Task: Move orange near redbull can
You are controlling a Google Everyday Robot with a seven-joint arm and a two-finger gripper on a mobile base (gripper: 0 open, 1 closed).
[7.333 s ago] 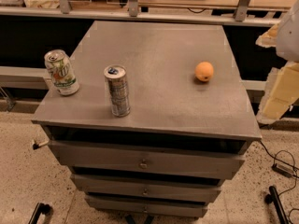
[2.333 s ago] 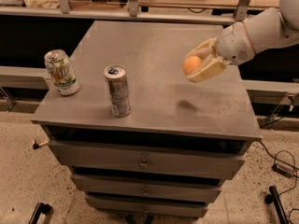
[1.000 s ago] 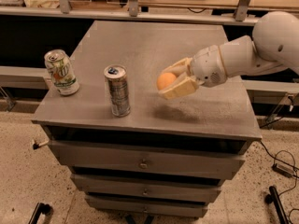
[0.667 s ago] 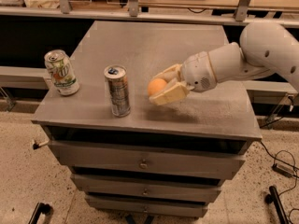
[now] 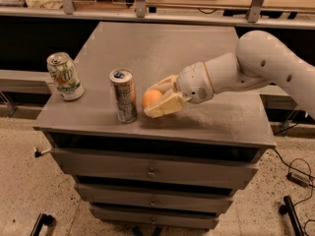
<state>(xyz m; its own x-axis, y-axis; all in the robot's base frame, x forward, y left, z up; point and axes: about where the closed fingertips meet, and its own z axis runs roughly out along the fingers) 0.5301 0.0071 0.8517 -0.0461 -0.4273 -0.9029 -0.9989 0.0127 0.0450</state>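
Hand (image 5: pixel 157 101) grips orange (image 5: pixel 150 98) beside upright redbull can (image 5: pixel 124 96).

End effector (image 5: pixel 158 100) grips orange (image 5: pixel 150 98) beside redbull can (image 5: pixel 124 96).

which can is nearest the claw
The redbull can, tall and slim, right beside the claw holding the orange; the wider white-and-green soda can stands farther left.

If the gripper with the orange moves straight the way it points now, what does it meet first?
Most likely the redbull can, which stands upright just beyond the orange held in the gripper, low over the cabinet top. Depth is hard to judge.
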